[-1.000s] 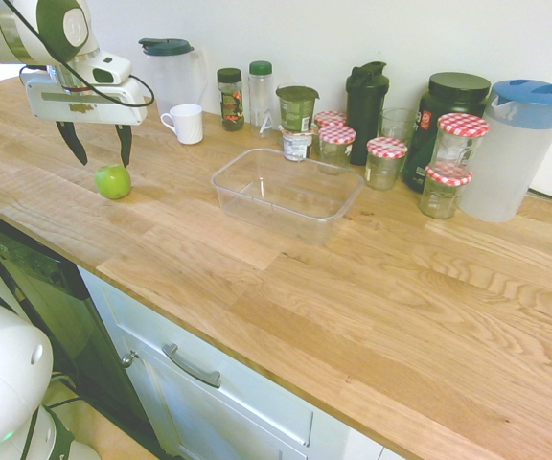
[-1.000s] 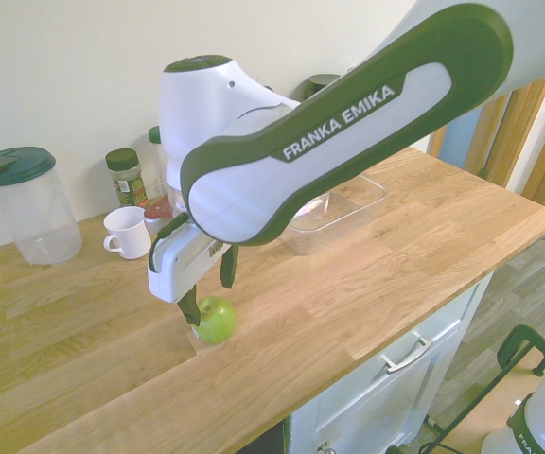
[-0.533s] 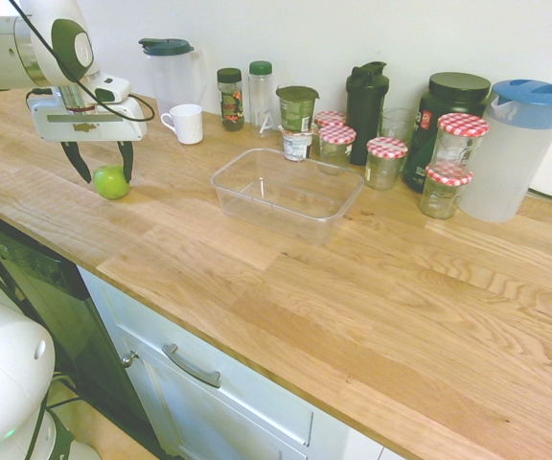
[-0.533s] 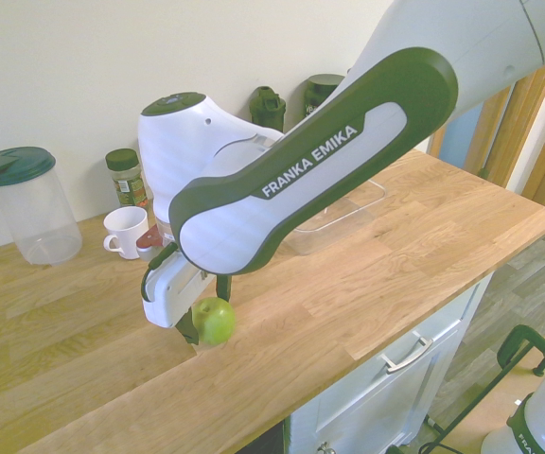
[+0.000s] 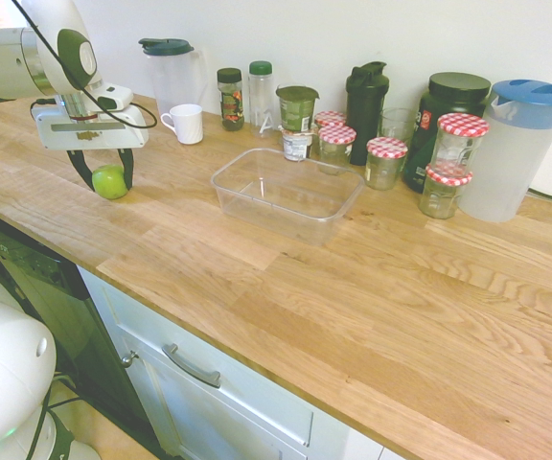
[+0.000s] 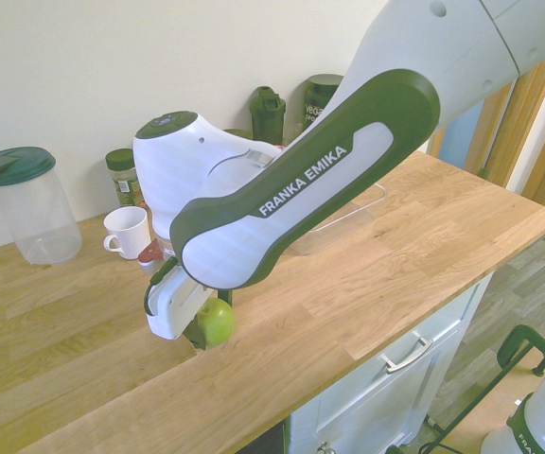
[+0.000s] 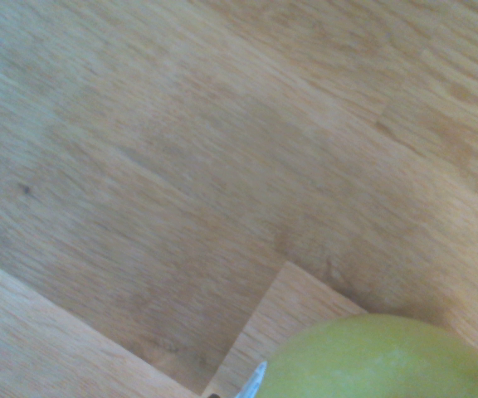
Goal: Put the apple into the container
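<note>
The green apple [image 5: 109, 182] rests on the wooden counter near its left end, well left of the container. My gripper [image 5: 107, 178] stands straight down over it, one dark finger against each side of the fruit, shut on it. The second exterior view shows the same apple [image 6: 216, 323] tucked under the gripper [image 6: 212, 320], still touching the wood. In the wrist view the apple [image 7: 380, 361] fills the lower right corner. The container [image 5: 257, 199], a clear shallow tub, stands empty mid-counter and shows behind the arm as container [image 6: 367, 194].
A white mug [image 5: 186, 123] and a clear jug with a dark lid [image 5: 171, 72] stand behind the apple. Spice bottles, jars with red-checked lids [image 5: 388, 158], black shakers and a blue-lidded jug [image 5: 516, 149] line the wall. The counter's front edge runs close to the apple.
The gripper came down around the apple and its fingers drew in against the apple's sides. The apple has stayed in its place on the counter.
</note>
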Available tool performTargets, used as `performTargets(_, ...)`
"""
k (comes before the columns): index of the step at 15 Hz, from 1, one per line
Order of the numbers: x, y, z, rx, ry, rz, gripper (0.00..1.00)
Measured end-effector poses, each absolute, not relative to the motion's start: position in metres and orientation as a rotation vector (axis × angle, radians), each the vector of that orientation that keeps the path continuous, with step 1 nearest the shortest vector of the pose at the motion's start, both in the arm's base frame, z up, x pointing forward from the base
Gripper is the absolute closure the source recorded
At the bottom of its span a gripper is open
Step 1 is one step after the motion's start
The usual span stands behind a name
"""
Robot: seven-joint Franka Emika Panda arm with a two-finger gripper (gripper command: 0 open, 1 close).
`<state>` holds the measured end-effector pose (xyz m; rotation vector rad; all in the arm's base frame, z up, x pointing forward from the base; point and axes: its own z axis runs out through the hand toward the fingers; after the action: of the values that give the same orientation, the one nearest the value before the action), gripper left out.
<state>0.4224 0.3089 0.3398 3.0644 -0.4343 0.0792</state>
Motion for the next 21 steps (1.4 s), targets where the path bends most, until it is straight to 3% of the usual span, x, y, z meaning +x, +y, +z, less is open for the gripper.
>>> performTargets(4, 0.434, 0.298, 0.349, 3.067, -0.546, 0.075, 1.00)
performTargets(10, 0.516, 0.150, 0.491, 2.938, -1.120, 0.173, 1.00)
performTargets(15, 0.533, 0.017, 0.478, 2.847, -1.363, 0.141, 1.00)
performTargets(21, 0.512, -0.051, 0.402, 2.889, -1.387, 0.082, 1.00)
